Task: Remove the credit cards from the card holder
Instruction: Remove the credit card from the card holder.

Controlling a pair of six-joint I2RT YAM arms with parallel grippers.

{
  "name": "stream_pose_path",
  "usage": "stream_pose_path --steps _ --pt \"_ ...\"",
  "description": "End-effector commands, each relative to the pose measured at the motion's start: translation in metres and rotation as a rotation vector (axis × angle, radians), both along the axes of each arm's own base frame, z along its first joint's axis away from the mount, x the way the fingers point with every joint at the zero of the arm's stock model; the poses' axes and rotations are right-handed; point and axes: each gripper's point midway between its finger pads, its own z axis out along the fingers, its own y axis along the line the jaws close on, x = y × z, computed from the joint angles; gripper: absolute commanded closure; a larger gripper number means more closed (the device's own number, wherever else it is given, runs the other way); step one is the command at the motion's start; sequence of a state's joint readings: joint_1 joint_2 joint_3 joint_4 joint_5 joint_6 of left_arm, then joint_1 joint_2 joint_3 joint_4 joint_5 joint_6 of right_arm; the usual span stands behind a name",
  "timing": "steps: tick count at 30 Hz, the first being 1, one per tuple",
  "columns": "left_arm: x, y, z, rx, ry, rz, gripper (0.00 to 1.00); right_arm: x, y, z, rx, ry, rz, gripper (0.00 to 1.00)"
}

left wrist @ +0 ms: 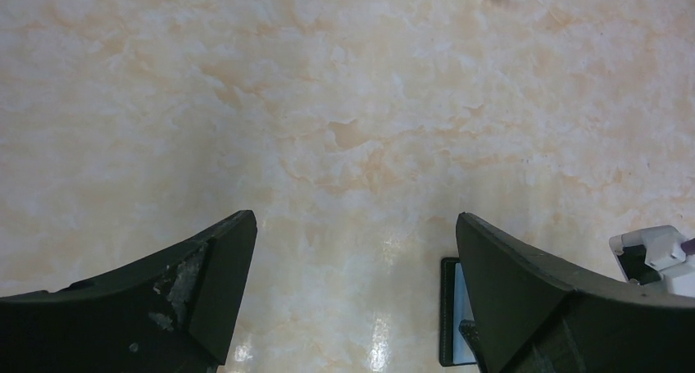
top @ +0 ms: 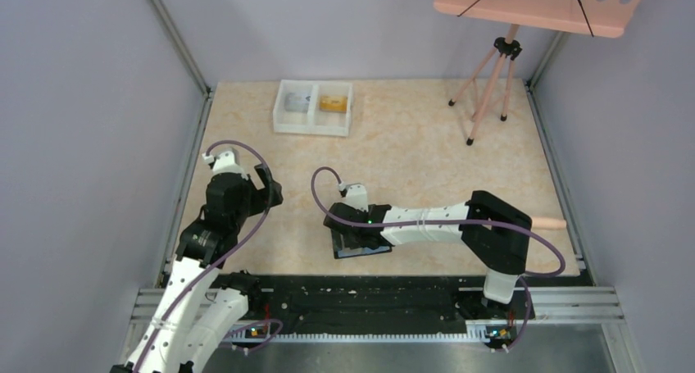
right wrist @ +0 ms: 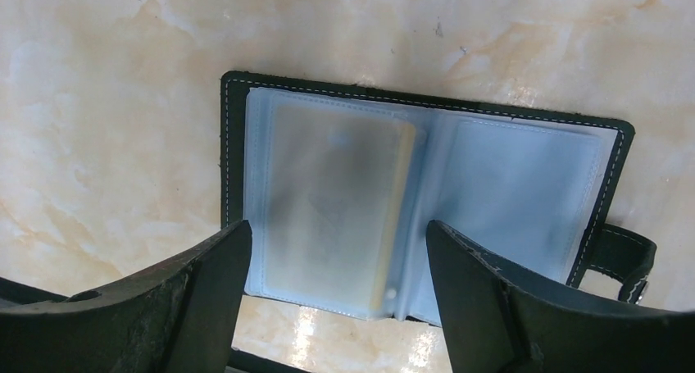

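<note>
The card holder [right wrist: 238,143] lies open on the table, black border round clear blue-grey sleeves. A credit card [right wrist: 336,201] with a gold edge sits inside the left sleeve. My right gripper [right wrist: 338,229] is open just above that sleeve, with one finger at each side of it. In the top view the right gripper [top: 346,232] covers most of the card holder [top: 354,251]. My left gripper [left wrist: 354,221] is open and empty over bare table, left of the holder, whose corner [left wrist: 452,307] shows by its right finger. In the top view the left gripper [top: 266,188] hangs apart from the holder.
A white two-compartment tray [top: 313,129] stands at the back with an orange-gold card [top: 333,104] in its right part and a grey item [top: 297,102] in its left. A pink tripod [top: 492,78] stands at the back right. The holder's strap [right wrist: 627,262] sticks out to the right.
</note>
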State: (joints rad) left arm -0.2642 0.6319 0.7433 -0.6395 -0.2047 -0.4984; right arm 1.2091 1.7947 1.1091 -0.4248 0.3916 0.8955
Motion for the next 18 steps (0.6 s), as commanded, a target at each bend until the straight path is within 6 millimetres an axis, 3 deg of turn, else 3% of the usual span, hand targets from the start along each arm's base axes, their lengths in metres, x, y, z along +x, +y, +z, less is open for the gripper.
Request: stream_pose_path --steps 1,12,18 --pt "0.002 -0.003 0.001 -0.006 -0.011 -0.017 0.03 -0.002 0.000 -0.005 -0.047 -0.006 -0.012 0.22" --pt "0.001 -0.017 -0.003 -0.056 0.011 -0.071 0.08 -0.003 -0.007 -0.014 -0.103 -0.001 -0.015 0.24" --pt "-0.005 -0.033 -0.017 -0.136 0.064 -0.113 0.12 -0.004 -0.007 -0.016 -0.112 -0.002 -0.011 0.29"
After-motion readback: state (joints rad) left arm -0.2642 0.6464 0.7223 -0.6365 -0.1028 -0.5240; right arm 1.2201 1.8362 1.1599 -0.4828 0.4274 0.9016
